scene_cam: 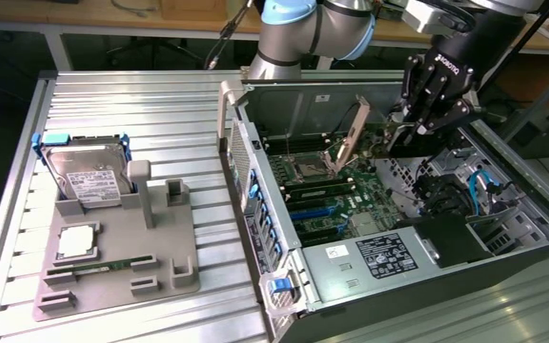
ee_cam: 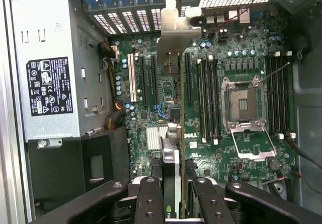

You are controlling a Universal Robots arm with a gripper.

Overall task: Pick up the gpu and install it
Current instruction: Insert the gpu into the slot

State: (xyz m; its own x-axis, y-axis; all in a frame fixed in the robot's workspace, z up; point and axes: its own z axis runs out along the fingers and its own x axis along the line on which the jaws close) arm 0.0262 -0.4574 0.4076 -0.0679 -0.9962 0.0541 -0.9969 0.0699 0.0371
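My gripper [scene_cam: 404, 140] is shut on the gpu [scene_cam: 353, 133] and holds it on edge inside the open computer case [scene_cam: 231, 107], above the green motherboard [scene_cam: 337, 204]. In the wrist view the gpu [ee_cam: 172, 168] runs edge-on between the two black fingers [ee_cam: 149, 199], and its silver end bracket [ee_cam: 175, 30] points toward the case's rear slot openings. The card hangs over the expansion slots [ee_cam: 151, 78] next to a white slot [ee_cam: 133, 77]. I cannot tell whether its lower edge touches a slot.
Inside the case are the silver power supply [ee_cam: 48, 83], an open CPU socket [ee_cam: 245, 103] and memory slots [ee_cam: 209, 98]. On the exterior view's left a grey fixture [scene_cam: 160, 250] holds a hard drive [scene_cam: 88, 179], a processor chip [scene_cam: 76, 241] and a memory stick [scene_cam: 103, 266].
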